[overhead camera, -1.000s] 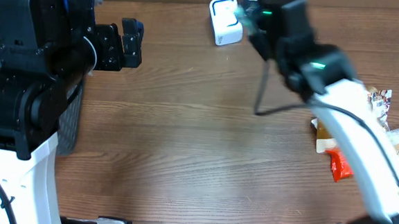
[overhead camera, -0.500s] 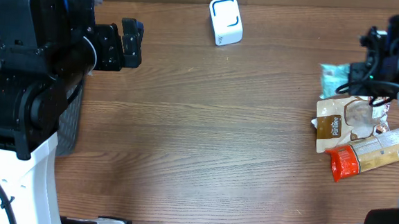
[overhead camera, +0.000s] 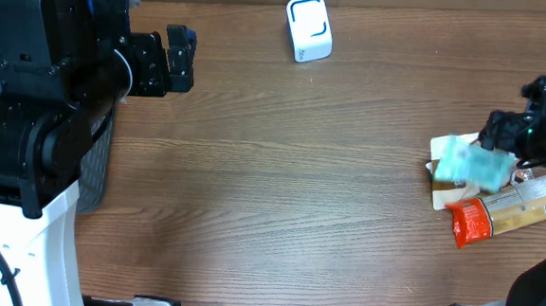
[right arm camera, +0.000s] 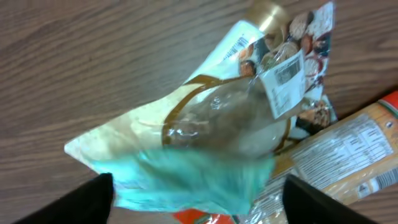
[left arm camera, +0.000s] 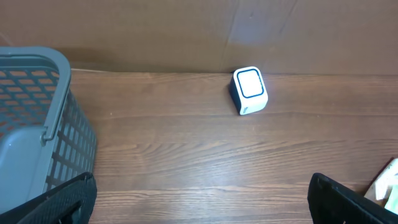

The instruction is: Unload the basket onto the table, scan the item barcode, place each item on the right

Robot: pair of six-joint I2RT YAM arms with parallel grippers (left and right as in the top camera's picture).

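Holds the left gripper (overhead camera: 179, 57) slanted downward at the left side, pointing right, jaws spread wide, fingers (left arm camera: 53, 199) at the bottom corners of its wrist view. Hangs the right gripper (overhead camera: 504, 134) at the far right edge, angled downward, jaws parted wide, fingers (right arm camera: 93, 199) well apart.

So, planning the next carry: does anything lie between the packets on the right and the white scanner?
Nothing visible does. Only bare wood lies between the blurred teal packet and the white scanner.
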